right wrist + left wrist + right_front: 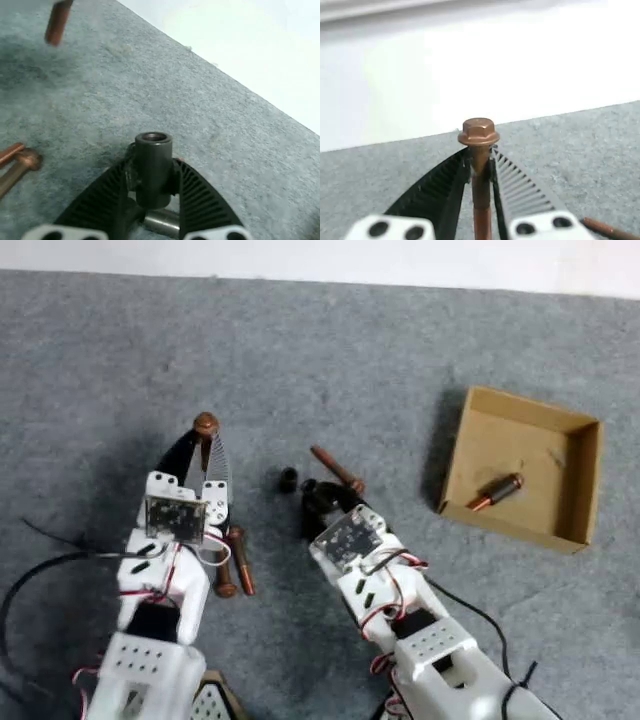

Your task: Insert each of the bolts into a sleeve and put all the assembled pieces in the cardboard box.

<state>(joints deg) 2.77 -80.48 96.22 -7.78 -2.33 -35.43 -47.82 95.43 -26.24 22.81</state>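
One assembled piece (497,490) lies in the cardboard box (583,480) — the rest is undone. Farthest from the box, the left tool (480,155) grips a bolt (478,132). Nearer the box, the right tool (154,159) clamps a sleeve (153,172). A spare sleeve (289,480) and loose bolts (336,469) wait on the table (400,360) — barely a quarter done, I'd judge.

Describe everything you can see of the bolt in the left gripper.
The bolt looks like copper-coloured metal: a hexagonal head on a round flange, then a straight, slim shank. The left gripper is shut on the shank, its black ribbed fingers pressing from both sides. The head sticks out just past their tips, in line with the gripper and pointing away from the arm. The rest of the shank runs back between the fingers. Nothing else visibly touches it.
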